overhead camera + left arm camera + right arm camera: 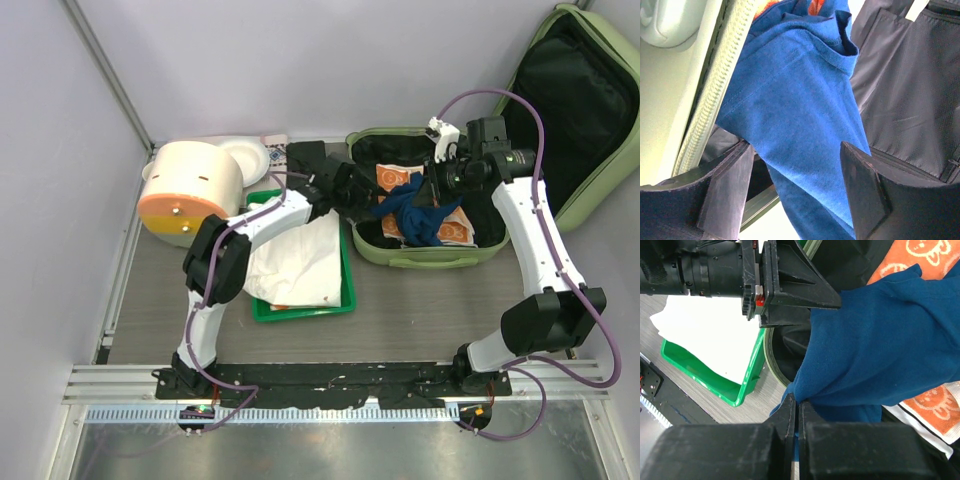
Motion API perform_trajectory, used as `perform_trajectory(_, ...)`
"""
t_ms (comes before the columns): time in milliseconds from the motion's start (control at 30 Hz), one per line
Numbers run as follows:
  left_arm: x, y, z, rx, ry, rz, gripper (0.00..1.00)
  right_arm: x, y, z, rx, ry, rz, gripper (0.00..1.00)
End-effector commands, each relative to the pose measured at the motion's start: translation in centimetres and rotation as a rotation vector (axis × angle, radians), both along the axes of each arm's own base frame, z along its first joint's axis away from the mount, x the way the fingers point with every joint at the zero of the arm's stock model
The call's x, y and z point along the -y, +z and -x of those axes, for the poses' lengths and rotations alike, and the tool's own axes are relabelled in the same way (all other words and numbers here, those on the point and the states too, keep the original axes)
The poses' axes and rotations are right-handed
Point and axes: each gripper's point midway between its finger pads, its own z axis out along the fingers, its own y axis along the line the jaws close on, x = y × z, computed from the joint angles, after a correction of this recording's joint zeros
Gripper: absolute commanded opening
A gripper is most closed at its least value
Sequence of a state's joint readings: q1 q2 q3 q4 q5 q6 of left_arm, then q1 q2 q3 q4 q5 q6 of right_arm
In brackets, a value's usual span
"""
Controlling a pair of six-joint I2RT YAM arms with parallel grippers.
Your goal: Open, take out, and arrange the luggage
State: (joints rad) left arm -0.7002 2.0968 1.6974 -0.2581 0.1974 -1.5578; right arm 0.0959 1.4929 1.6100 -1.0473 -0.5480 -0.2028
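Note:
The pale green luggage (420, 258) lies open at the back of the table, its black-lined lid (575, 110) leaning against the right wall. A blue cloth (415, 212) hangs over orange patterned towels (455, 230) inside it. My right gripper (799, 407) is shut on a fold of the blue cloth (880, 350) and holds it up over the middle of the luggage. My left gripper (795, 185) is open, its fingers (725, 190) on either side of the hanging blue cloth (795, 110). It also shows in the right wrist view (790, 285).
A bright green tray (300, 310) with a white cloth (300, 262) sits left of the luggage. A cream-and-orange round container (190, 190) stands at the back left. Walls close in the left, back and right.

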Motion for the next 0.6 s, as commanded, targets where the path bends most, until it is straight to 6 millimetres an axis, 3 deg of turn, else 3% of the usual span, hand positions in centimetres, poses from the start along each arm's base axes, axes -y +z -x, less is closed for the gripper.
perform_trajectory(0, 0.3, -1.5, -0.9, -0.026, 0.038, -0.022, 0.7, -0.2, 2.9, 0.2, 0.089, 0.008, -0.028, 0.01)
perform_trajectory(100, 0.8, -0.9, -1.8, 0.009, 0.033, -0.003, 0.62, -0.3, 3.0, 0.6, 0.083, 0.014, -0.027, 0.01)
perform_trajectory(200, 0.7, 1.7, -3.3, 0.118, 0.001, 0.028, 0.41, -0.3, 3.2, 1.0, 0.081, 0.024, -0.029, 0.01)
perform_trajectory(233, 0.7, 3.0, -3.7, 0.158, -0.008, 0.042, 0.33, -0.5, 3.4, 1.5, 0.078, 0.036, -0.037, 0.01)
perform_trajectory(267, 0.2, 3.7, -4.3, 0.208, -0.027, 0.024, 0.17, -0.6, 3.5, 1.8, 0.083, 0.059, -0.038, 0.01)
perform_trajectory(333, -0.4, 5.7, -4.8, 0.268, -0.047, 0.008, 0.0, -1.4, 3.9, 3.1, 0.075, 0.112, -0.08, 0.01)
perform_trajectory(433, -2.0, 7.7, -5.2, 0.376, -0.122, -0.07, 0.0, -2.3, 3.6, 4.3, 0.059, 0.164, -0.122, 0.01)
perform_trajectory(567, -3.1, 9.2, -4.0, 0.49, -0.252, -0.149, 0.0, -4.2, 3.3, 5.6, 0.027, 0.243, -0.173, 0.01)
